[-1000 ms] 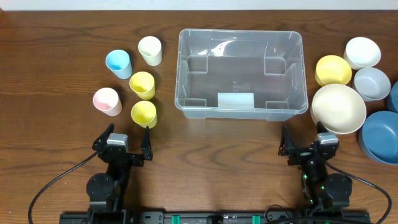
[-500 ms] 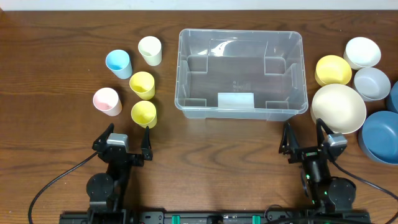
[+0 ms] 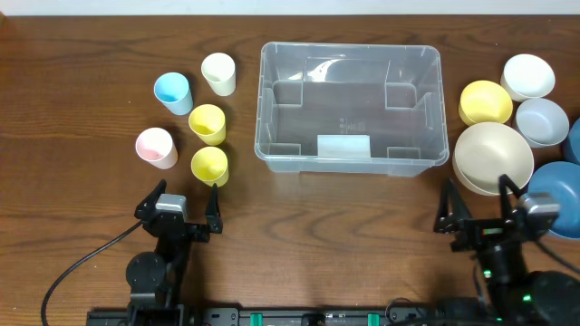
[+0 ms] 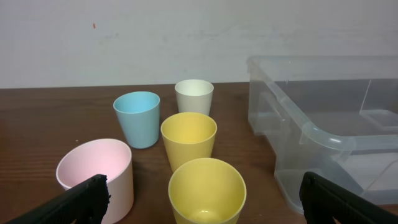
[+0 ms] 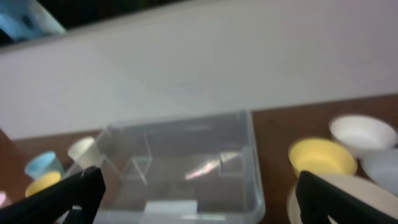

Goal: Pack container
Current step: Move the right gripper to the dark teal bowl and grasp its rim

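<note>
Low over the near edge of the table [image 3: 72, 226], the left gripper [image 3: 188, 188] has its jaws spread wide, holding nothing. Just ahead of its right finger stands a yellow cup [image 3: 209, 165], with a second yellow cup [image 3: 207, 122], a pink cup [image 3: 156, 147], a blue cup [image 3: 172, 91] and a cream cup [image 3: 218, 72] beyond (a loose cluster). The right gripper [image 3: 475, 186] is equally wide and grips nothing, its fingertips high above the near rim of a large cream bowl [image 3: 494, 156]; a blue bowl [image 3: 557, 195] lies to its right. The container [image 3: 353, 95] sits upright farther ahead, forward-right of the left gripper and forward-left of the right.
</note>
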`<state>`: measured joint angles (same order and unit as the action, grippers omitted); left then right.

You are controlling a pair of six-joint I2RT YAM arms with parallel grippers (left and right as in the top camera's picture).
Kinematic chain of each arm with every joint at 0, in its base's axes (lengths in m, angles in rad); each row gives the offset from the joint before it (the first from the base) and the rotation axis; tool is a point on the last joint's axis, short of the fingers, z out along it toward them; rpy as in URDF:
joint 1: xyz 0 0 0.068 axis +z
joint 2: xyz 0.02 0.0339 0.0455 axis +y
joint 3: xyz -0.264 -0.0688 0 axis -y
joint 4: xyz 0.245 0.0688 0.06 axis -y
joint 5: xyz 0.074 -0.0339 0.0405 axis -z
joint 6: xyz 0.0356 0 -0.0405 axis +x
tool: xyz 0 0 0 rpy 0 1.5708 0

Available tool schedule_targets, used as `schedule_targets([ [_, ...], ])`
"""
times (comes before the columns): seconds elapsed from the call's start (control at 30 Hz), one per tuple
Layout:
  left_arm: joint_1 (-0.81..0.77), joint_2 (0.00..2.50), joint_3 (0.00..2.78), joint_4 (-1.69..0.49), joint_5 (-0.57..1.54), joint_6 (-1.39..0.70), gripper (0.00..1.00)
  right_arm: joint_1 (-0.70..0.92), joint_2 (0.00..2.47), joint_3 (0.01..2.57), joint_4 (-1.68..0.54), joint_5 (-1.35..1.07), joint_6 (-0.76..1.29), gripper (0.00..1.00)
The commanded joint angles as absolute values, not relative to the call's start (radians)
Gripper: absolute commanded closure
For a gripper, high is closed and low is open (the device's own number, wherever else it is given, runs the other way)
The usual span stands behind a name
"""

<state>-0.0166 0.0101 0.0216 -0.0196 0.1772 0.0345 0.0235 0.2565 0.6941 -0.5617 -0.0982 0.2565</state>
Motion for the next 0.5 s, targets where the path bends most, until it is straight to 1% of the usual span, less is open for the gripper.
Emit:
schedule_targets([
  [0.0,-0.012,0.004,0.004,-0.052,0.192,0.048,0.02,0.031,0.414,0.864,-0.701,-0.142,0.226,0.01],
  [0.1,-0.012,0.004,0.004,-0.052,0.192,0.048,0.02,0.031,0.524,0.977,-0.815,-0.363,0.146,0.01],
  [0.13,-0.012,0.004,0.004,-0.052,0.192,0.048,0.02,0.031,0.552,1.001,-0.835,-0.437,0.11,0.01],
  [0.2,-0.012,0.004,0.004,-0.052,0.192,0.048,0.02,0.031,0.587,1.027,-0.837,-0.511,0.066,0.01],
  [0.33,-0.012,0.004,0.004,-0.052,0.192,0.048,0.02,0.031,0.619,1.054,-0.822,-0.466,0.089,0.01],
  [0.43,-0.012,0.004,0.004,-0.052,0.192,0.048,0.02,0.031,0.67,1.108,-0.894,-0.265,0.234,0.01],
  [0.47,-0.012,0.004,0.004,-0.052,0.192,0.048,0.02,0.031,0.697,1.134,-0.925,-0.22,0.254,0.01],
])
